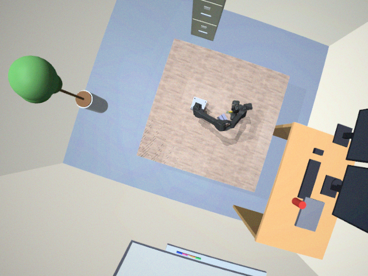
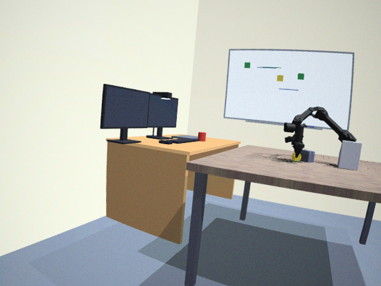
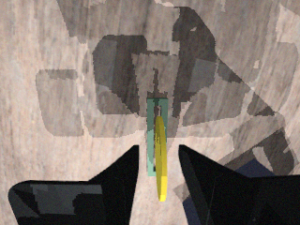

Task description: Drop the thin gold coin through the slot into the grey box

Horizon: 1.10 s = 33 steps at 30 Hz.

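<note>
The gold coin [image 1: 230, 111] [image 2: 294, 158] [image 3: 163, 185] stands on edge in the dark-green holder [image 3: 150, 161], which shows as a thin green strip under it in the wrist view. My gripper [image 2: 297, 155] [image 3: 158, 149] is open and points down at the coin. In the wrist view one finger is on each side of the coin, with a gap on both sides; the right finger is nearer to it. The grey box [image 1: 222, 117] [image 2: 307, 155] is close beside the holder; in the wrist view it is mostly hidden behind the right finger.
The arm's white-grey base block [image 1: 202, 102] [image 2: 349, 155] stands on the wooden table [image 1: 190, 148] [image 2: 246, 169], beyond the box from the coin. A desk [image 1: 276, 219] [image 2: 147, 185] with monitors and a red cup [image 1: 299, 203] [image 2: 202, 136] stands apart from the table.
</note>
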{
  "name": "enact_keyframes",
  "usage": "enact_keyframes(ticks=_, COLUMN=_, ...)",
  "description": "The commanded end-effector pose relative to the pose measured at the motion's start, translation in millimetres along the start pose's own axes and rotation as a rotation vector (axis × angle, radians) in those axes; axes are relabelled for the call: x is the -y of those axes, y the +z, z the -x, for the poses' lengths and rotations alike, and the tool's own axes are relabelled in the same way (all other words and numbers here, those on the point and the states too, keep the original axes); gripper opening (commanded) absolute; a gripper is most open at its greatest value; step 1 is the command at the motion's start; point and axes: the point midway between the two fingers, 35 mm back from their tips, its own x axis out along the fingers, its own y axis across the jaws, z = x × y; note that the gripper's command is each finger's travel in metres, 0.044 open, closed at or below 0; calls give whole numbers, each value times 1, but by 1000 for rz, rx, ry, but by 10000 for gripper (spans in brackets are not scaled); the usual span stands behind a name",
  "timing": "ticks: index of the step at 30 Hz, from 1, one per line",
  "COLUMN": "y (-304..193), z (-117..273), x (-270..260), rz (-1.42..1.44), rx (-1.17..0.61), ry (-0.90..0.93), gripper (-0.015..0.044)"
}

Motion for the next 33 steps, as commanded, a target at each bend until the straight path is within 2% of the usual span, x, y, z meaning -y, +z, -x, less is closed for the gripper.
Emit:
enact_keyframes(ticks=1, y=-3, z=-7, x=0, rz=12, rx=-3, ry=-8, gripper=161)
enact_keyframes(ticks=10, y=-4, z=-19, x=0, rz=12, rx=-4, ry=-10, gripper=161)
enact_keyframes(ticks=16, y=-4, z=-19, x=0, rz=12, rx=-4, ry=-10, gripper=3)
enact_keyframes(ticks=26, y=-4, z=-19, x=0, rz=12, rx=-4, ry=-10, gripper=0)
enact_keyframes(ticks=33, y=-2, z=-4, x=-1, rz=13, rx=-2, ry=-7, gripper=0)
